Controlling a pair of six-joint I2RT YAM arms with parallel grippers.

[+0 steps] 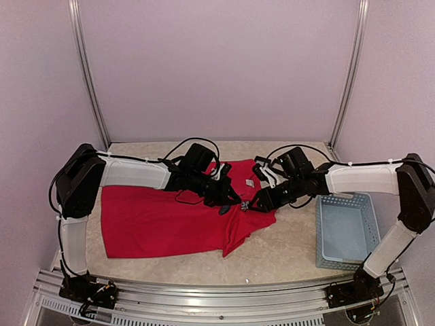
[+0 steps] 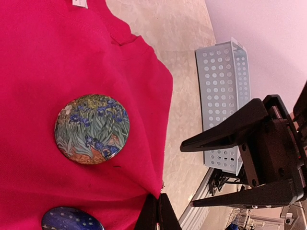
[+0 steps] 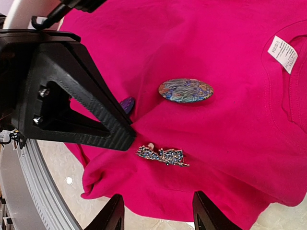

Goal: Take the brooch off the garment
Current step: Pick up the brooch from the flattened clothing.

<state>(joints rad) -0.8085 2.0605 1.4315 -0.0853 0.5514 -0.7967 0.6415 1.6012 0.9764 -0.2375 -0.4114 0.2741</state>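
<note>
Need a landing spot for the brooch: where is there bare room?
Free: the basket right of the garment looks empty; bare table runs between the hem and the rail. Crowded: the garment's right end, where left hand, right hand, brooch and round pin cluster.

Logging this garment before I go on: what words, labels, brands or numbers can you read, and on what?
White neck label on the red garment: printed lines, too small and blurred to read.
Round flower-painting badge, glittery brooch, pale blue basket: no text visible.
</note>
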